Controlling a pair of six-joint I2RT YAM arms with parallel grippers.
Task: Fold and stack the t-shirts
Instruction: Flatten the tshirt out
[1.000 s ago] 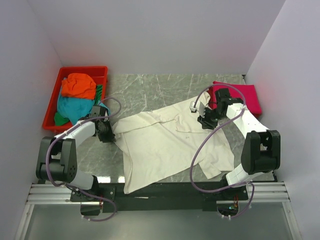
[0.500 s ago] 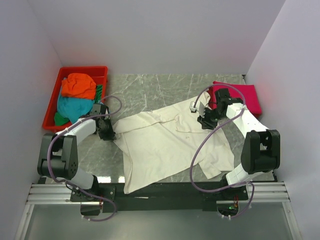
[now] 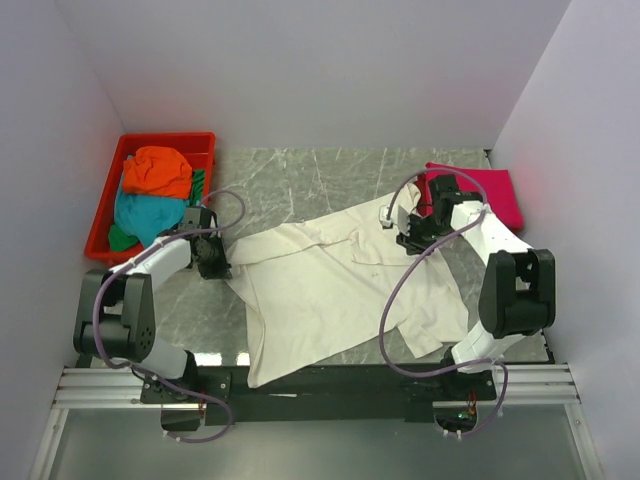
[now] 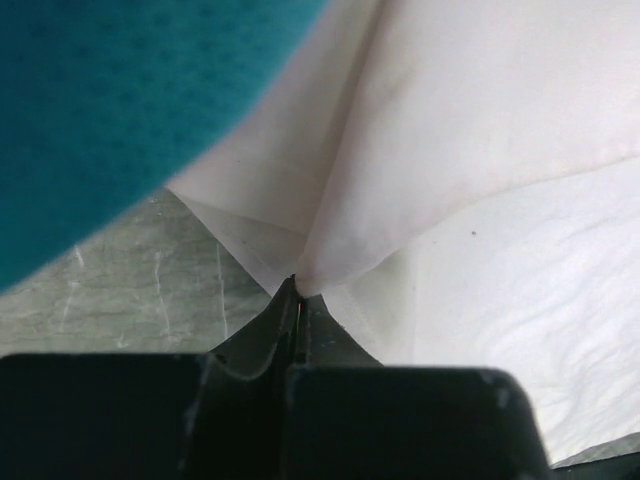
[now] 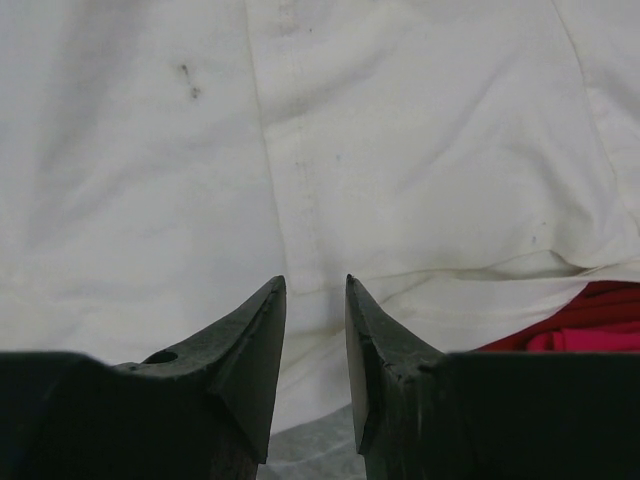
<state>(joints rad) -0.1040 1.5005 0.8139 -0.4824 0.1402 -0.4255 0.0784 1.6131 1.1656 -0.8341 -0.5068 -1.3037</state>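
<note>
The large cream-white t-shirt (image 3: 330,290) lies spread and creased on the marble table. My left gripper (image 3: 213,265) is shut on its left sleeve edge, and the cloth is pinched at the tips in the left wrist view (image 4: 297,287). My right gripper (image 3: 405,240) is open with a narrow gap, just over the shirt's right shoulder edge (image 5: 300,150), with nothing between the fingers (image 5: 255,340). A folded magenta-pink t-shirt (image 3: 490,195) lies at the back right and shows in the right wrist view (image 5: 585,330). The orange (image 3: 158,170) and teal (image 3: 150,213) t-shirts lie bundled in the tray.
The red plastic tray (image 3: 170,140) stands at the back left against the wall. Teal cloth (image 4: 120,110) fills the upper left of the left wrist view. White walls close in the left, back and right. The shirt's hem hangs over the table's near edge (image 3: 270,372).
My left gripper has barely moved and has just closed on the sleeve edge. My right gripper has moved a little left over the shirt's shoulder.
</note>
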